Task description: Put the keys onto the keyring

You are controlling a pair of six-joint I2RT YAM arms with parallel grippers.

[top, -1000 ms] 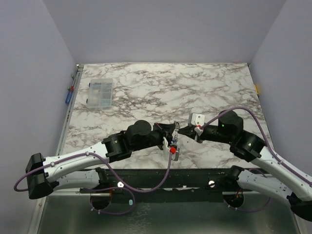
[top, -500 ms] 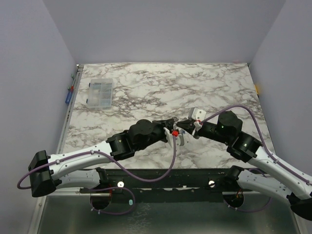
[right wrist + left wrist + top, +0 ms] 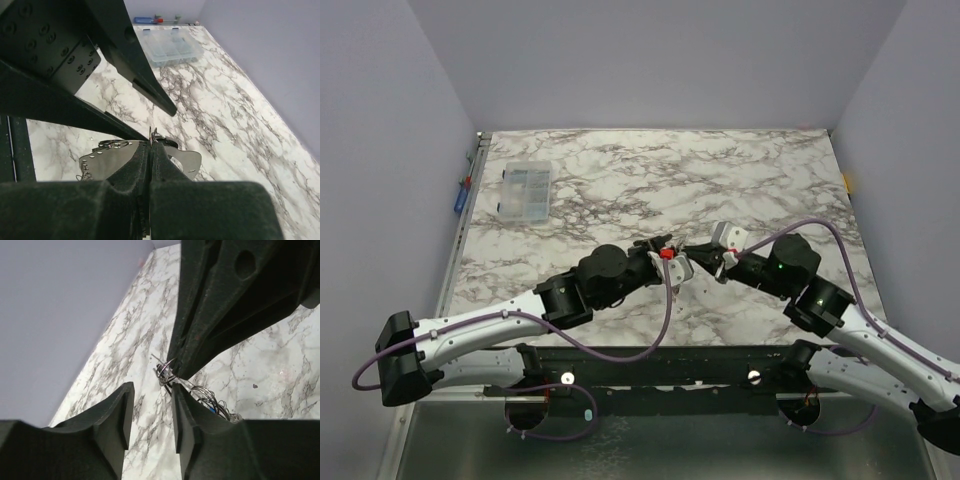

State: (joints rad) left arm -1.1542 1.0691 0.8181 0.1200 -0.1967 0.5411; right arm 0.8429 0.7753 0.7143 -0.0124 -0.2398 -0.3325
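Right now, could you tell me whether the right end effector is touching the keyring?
Touching: in the left wrist view the keyring sits pinched by the right end effector.

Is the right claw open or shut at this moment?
Shut: in the right wrist view the right claw has its fingers pressed together with no gap, pinching the thin keyring at their tip.

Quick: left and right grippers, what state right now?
Left gripper: open, holding nothing.
Right gripper: closed on the keyring.
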